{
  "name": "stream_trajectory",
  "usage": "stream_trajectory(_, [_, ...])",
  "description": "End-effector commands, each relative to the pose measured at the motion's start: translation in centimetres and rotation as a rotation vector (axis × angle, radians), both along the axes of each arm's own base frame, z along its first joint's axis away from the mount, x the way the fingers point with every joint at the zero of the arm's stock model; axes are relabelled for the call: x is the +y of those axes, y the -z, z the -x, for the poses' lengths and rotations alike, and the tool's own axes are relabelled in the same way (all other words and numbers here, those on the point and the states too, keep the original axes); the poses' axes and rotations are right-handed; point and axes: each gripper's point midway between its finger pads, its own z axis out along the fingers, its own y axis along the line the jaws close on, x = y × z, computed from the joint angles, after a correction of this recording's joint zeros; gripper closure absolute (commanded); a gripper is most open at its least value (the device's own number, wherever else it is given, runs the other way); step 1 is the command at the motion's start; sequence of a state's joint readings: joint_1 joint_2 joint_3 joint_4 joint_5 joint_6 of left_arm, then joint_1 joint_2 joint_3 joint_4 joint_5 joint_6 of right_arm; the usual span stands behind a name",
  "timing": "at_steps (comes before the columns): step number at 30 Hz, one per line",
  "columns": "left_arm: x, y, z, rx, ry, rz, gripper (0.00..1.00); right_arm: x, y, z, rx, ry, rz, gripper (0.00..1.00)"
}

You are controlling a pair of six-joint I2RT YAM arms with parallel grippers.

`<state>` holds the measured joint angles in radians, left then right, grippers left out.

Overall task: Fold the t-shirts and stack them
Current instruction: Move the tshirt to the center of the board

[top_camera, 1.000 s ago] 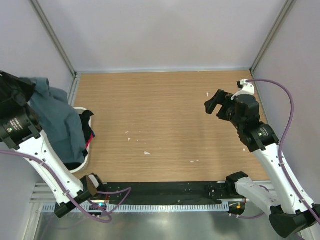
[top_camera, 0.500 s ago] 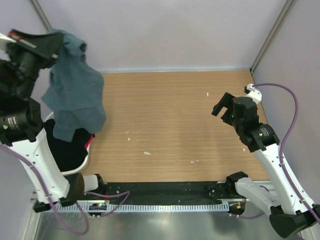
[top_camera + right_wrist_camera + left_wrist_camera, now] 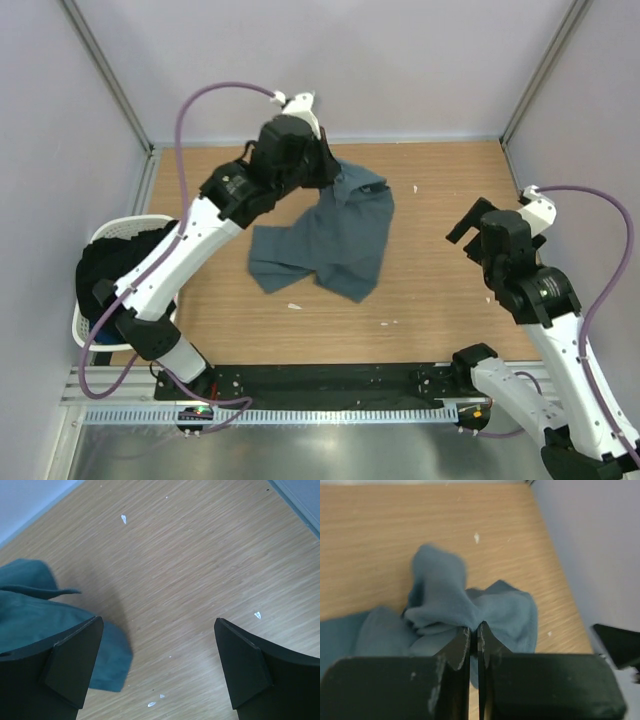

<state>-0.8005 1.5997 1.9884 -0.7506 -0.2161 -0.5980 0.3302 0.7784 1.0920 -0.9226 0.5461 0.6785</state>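
Note:
A slate blue-grey t-shirt lies crumpled on the wooden table, its upper end lifted. My left gripper is shut on a bunched fold of that upper end. In the left wrist view the fingertips pinch the t-shirt with the jaws pressed together. My right gripper hangs wide open to the right of the shirt and apart from it. In the right wrist view my right gripper has only bare table between its fingers, and the t-shirt's edge shows at the left.
A white laundry basket with dark clothes in it stands at the table's left edge. Grey walls close in the table on the left, back and right. Small white specks dot the wood.
My left arm has swung from above the basket to the middle of the table, carrying the t-shirt, whose lower part now rests on the wood. The right arm has drifted slightly right and nearer.

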Motion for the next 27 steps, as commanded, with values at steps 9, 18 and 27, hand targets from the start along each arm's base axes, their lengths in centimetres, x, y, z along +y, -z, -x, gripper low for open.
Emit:
stream_trajectory(9, [5.0,21.7,0.7,0.289,-0.330,-0.131,1.00,2.4,3.0,0.1,0.021,-0.185,0.000,0.00])
stream_trajectory(18, [12.2,31.3,6.7,0.521,-0.571,-0.230,1.00,9.3,10.4,-1.4,0.189,-0.524,-0.104,0.00])
stream_trajectory(27, [18.6,32.4,11.1,0.531,-0.808,-0.091,0.89,12.7,11.0,-3.5,0.162,-0.623,-0.187,0.04])
